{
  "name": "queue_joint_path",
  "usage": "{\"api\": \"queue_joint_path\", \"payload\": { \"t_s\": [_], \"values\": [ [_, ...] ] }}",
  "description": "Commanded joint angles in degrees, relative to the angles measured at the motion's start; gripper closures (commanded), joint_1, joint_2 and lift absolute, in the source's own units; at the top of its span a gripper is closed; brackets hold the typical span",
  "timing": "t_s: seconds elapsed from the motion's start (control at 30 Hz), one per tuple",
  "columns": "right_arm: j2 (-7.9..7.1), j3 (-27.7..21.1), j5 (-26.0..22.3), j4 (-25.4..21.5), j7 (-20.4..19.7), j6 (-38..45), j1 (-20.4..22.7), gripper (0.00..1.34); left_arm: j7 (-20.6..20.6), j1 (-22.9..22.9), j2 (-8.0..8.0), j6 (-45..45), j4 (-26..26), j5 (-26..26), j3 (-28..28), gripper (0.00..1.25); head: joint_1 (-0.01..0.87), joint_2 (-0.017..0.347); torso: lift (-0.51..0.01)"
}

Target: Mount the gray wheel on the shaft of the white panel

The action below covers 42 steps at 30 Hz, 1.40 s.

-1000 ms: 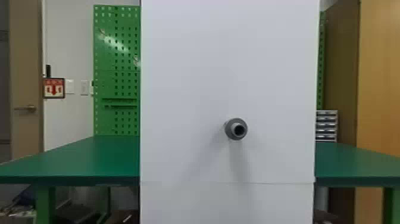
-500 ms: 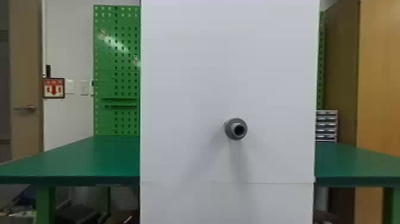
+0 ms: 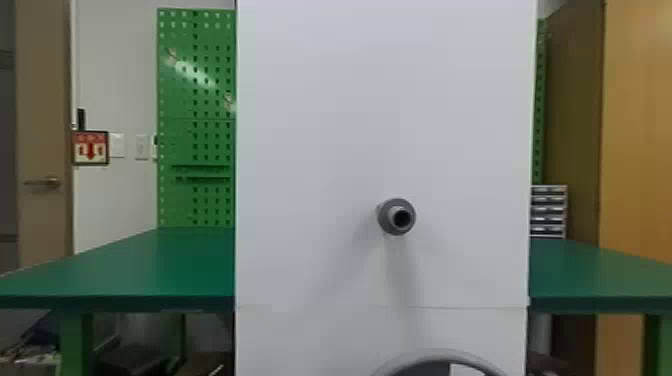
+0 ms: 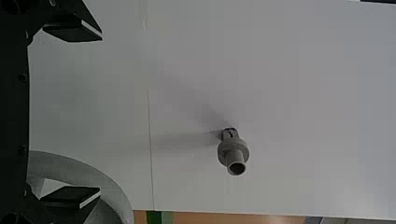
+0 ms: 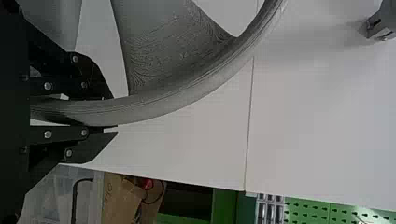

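gray wheel [image 5: 187, 93] sits low in front of the white panel [image 3: 310, 125], clenched at its edge in the right fingers [image 5: 93, 144]; the shaft [image 3: 395, 217] juts out above, slightly left of the wheel's top; left fingers [image 4: 70, 30] spread and empty; next move looks like lift, nudge left, then push on
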<state>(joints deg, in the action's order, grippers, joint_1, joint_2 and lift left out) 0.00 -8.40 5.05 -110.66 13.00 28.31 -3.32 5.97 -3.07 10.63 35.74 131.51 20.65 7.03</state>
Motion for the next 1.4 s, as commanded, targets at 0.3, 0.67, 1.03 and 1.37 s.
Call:
{"api": "queue_joint_path", "payload": {
  "t_s": [0.3,0.67,1.03,1.37],
  "values": [
    [0.05,1.6,1.0,-4.9,0.0,9.3,-5.2,1.18,0.0,-0.1,0.0,1.5,0.5,-0.2,0.0,0.12,0.038,0.038,-0.487],
    [-0.26,3.4,1.0,-7.8,-0.1,15.4,-9.5,1.18,-0.1,-0.2,0.0,2.5,0.8,-0.3,-0.2,0.12,0.038,0.038,-0.487],
    [-0.7,5.3,-0.5,-10.7,-3.3,20.9,-14.0,1.18,0.0,-0.4,0.0,3.6,1.0,-0.5,0.0,0.12,0.038,0.04,-0.487],
    [-0.79,8.6,-3.5,-13.6,-9.9,23.9,-18.7,1.18,-0.1,-0.6,0.0,4.4,1.3,-0.5,0.1,0.12,0.038,0.04,-0.487]
  ]
}}
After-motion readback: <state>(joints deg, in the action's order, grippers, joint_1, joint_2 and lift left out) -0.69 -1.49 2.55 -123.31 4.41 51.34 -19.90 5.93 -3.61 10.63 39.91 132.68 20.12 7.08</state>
